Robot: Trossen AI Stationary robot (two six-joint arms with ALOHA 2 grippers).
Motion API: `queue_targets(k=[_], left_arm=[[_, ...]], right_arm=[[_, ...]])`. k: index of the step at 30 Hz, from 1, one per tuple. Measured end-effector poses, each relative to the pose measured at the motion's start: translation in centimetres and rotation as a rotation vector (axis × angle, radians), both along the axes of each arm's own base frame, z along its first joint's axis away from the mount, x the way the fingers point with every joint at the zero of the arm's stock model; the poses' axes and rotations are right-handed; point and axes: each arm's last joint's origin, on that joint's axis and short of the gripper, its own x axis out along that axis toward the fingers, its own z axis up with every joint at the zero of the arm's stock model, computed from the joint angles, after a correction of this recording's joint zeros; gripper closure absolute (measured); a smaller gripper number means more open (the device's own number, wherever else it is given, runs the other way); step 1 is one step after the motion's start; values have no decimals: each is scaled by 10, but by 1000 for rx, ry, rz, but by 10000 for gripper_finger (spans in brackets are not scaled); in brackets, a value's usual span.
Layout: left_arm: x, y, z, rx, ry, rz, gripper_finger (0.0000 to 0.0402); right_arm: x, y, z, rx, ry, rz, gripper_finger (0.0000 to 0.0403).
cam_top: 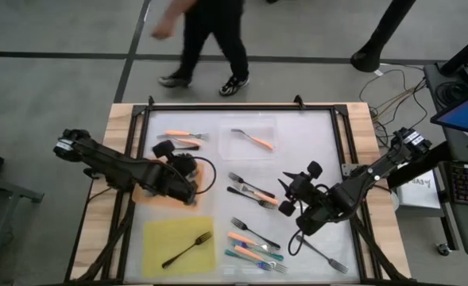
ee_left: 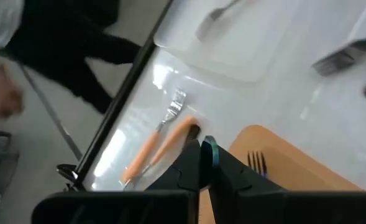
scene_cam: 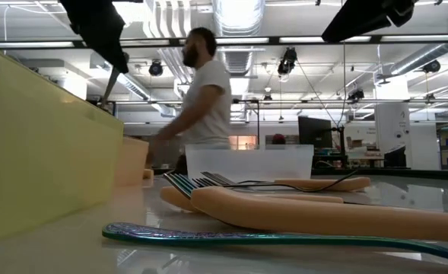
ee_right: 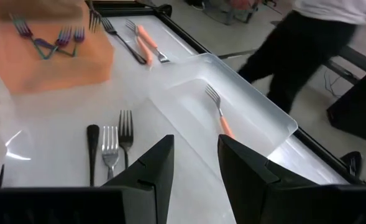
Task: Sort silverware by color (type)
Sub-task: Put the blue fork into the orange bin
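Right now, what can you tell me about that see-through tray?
The tray is a shallow, clear, plastic-looking box with low walls and rounded corners. It sits flat near the table's far edge, between the two arms. One orange-handled fork lies inside, slanted across the bottom. Nothing else touches it.

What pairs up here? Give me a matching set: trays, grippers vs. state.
Things:
1. yellow tray
2. clear tray
3. left gripper
4. right gripper

States:
a. open, holding nothing
b. holds one orange-handled fork
c. shut on a teal fork
d. holds one black fork

Pairs: 1-d, 2-b, 3-c, 4-a
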Motion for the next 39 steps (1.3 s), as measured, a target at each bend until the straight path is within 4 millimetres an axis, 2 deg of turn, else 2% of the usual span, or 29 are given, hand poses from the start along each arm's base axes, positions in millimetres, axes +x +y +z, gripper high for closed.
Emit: queue_targets(k=[5, 11, 15, 19, 26, 29, 33, 39], left_arm=[[3, -2, 19, -31, 0, -35, 401], [8, -2, 51, 34, -69, -78, 401], [7, -1, 63, 53, -89, -79, 401], [6, 0, 59, 4, -93, -45, 401], [3, -1, 30, -80, -42, 11, 401], [2, -1, 23, -93, -38, 28, 401], [5, -1, 23, -88, -74, 26, 401], [9, -1, 36, -49, -149, 33, 401]], right_arm=[[1, 0, -1, 12, -6, -7, 287], [1, 0, -1, 11, -8, -7, 287], [1, 0, -1, 18, -13, -10, 287], [1, 0, -1, 23, -13, -9, 287], [0, 0, -1, 22, -12, -9, 287], [0, 0, -1, 22, -12, -8, 287], [0, 0, -1, 22, -12, -8, 287], [0, 0, -1, 23, -13, -9, 287]])
